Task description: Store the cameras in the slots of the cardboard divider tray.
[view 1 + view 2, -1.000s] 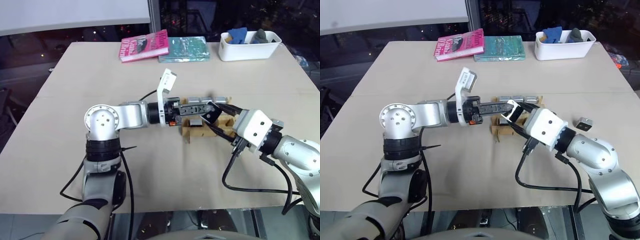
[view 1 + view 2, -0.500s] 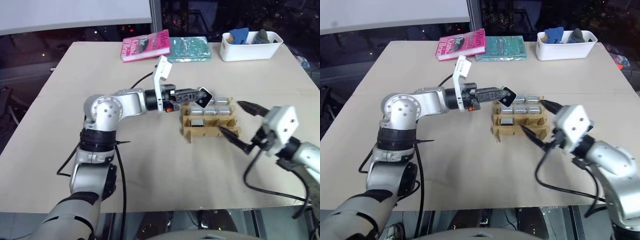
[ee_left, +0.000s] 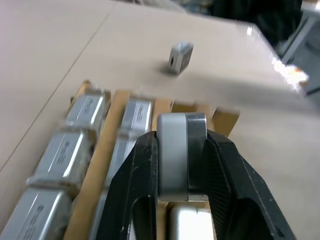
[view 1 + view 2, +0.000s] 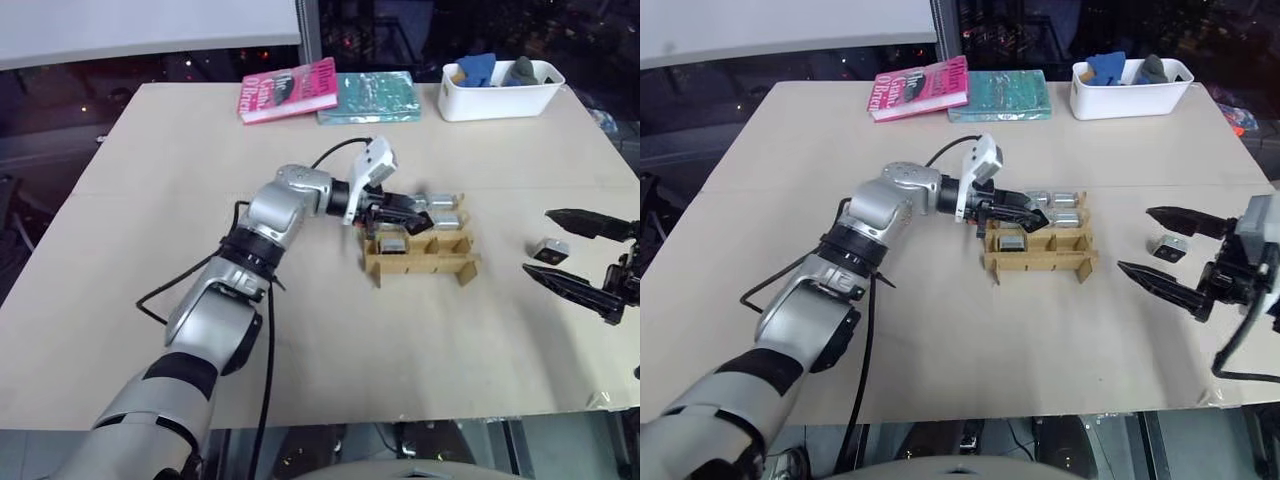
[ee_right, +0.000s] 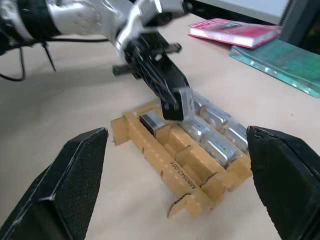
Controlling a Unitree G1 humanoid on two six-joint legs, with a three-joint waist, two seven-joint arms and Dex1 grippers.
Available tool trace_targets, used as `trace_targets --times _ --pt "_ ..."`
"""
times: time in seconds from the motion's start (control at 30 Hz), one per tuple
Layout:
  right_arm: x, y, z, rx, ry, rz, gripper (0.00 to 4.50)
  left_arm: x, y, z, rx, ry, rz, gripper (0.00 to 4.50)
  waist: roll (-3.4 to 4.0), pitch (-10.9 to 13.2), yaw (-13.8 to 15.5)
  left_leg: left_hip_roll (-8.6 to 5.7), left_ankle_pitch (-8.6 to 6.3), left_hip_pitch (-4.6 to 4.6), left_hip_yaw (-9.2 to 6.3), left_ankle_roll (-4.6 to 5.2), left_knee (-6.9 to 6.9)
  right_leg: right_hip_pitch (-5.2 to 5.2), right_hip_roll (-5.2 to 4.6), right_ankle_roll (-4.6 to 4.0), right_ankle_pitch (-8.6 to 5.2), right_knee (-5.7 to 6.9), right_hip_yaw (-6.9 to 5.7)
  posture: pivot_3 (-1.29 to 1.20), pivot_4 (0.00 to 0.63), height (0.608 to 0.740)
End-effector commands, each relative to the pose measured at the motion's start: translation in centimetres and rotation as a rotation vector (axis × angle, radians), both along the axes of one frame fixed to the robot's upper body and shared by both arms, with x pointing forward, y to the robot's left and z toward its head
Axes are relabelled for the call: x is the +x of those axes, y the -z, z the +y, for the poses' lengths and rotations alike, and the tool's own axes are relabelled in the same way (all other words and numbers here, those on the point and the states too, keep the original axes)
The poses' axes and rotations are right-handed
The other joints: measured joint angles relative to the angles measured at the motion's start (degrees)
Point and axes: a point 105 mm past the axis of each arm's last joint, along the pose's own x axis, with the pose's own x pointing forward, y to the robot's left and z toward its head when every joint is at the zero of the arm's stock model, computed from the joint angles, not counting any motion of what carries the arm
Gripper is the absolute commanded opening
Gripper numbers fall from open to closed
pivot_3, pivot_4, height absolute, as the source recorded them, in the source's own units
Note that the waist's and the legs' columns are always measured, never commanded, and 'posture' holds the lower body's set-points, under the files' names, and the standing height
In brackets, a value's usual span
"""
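The brown cardboard divider tray (image 4: 420,262) lies mid-table, with several silvery cameras (image 4: 443,212) standing in its slots. My left gripper (image 4: 403,209) hovers low over the tray's left part, shut on another camera (image 3: 181,152) that is gripped by its sides between the black fingers (image 3: 142,175). A loose camera (image 4: 1167,246) sits on the table to the right of the tray. My right gripper (image 4: 1134,239) stands open there, its fingers up in the air above the table, not around the loose camera. The right wrist view shows the tray (image 5: 150,147) and the left gripper's camera (image 5: 182,101).
A white plastic bin (image 4: 497,103) holding blue and grey lumps stands at the back right. A pink book (image 4: 288,90) and a teal book (image 4: 368,97) lie side by side at the far edge. A black cable trails from the left arm.
My right gripper opened, left the camera with the left gripper and swung out to the right. The left gripper rolled and moved forward and down over the tray with the camera.
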Motion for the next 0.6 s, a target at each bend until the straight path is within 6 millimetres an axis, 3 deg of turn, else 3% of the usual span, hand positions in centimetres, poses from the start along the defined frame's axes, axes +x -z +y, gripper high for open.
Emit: trace_targets --times 0.03,0.4,0.6 --pt "-0.9 -0.5 0.1 -0.026 -0.015 -0.025 4.4 -0.3 -0.9 -1.1 0.015 0.077 -0.102 0.72 -0.01 0.01 0.16 -0.01 0.0 -0.05 -0.02 0.0 0.04 -0.01 0.0 0.01 0.0 -0.02 -0.03 0.0 0.15 0.74" --pt "-1.5 0.9 0.0 -0.046 0.042 -0.009 4.4 -0.5 -0.8 -2.6 0.014 0.114 -0.105 0.72 -0.02 0.01 -0.01 -0.06 0.04 -0.29 -0.1 -0.07 0.23 -0.13 0.02 0.11 0.03 0.01 -0.15 0.0 0.15 0.74" --pt "-1.7 1.1 0.1 -0.054 0.056 -0.007 4.4 -0.3 0.2 -2.6 0.099 0.11 -0.147 0.72 -0.01 0.01 -0.04 -0.06 0.06 -0.28 -0.1 -0.1 0.23 -0.14 0.03 0.11 0.04 0.02 -0.14 0.0 0.15 0.74"
